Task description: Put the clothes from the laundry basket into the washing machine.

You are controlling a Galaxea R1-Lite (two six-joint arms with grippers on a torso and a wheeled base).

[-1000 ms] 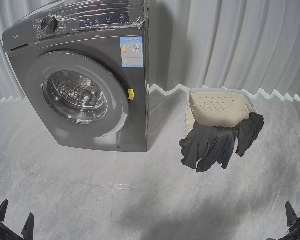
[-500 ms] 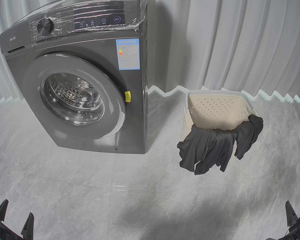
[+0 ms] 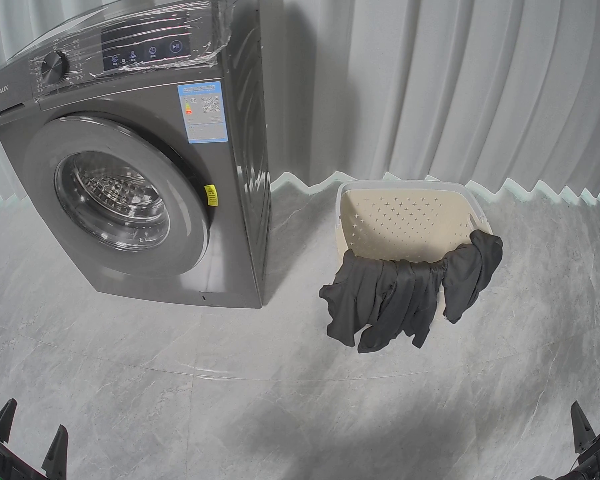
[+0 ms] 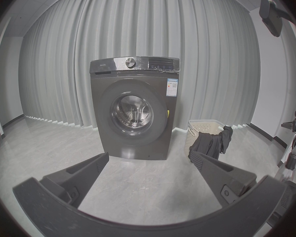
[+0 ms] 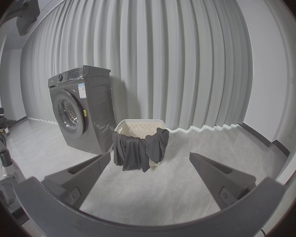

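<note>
Dark grey clothes [image 3: 393,295] hung over the front rim of the basket [image 3: 407,220], just right of the washer [image 3: 133,168]. They lay ahead and left of the right hand [image 3: 594,395], the nearer of the 2. Both it and the left hand [image 3: 35,415] gaped wide, empty.

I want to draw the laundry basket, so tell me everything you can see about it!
The laundry basket is cream-coloured and looks like plastic, with a pale rim, rounded corners and small star-like holes in its walls. It stands upright on the grey floor, to the right of the washing machine and apart from it, before the white curtain. Some dark clothes hang over its front rim and down its outside.
</note>
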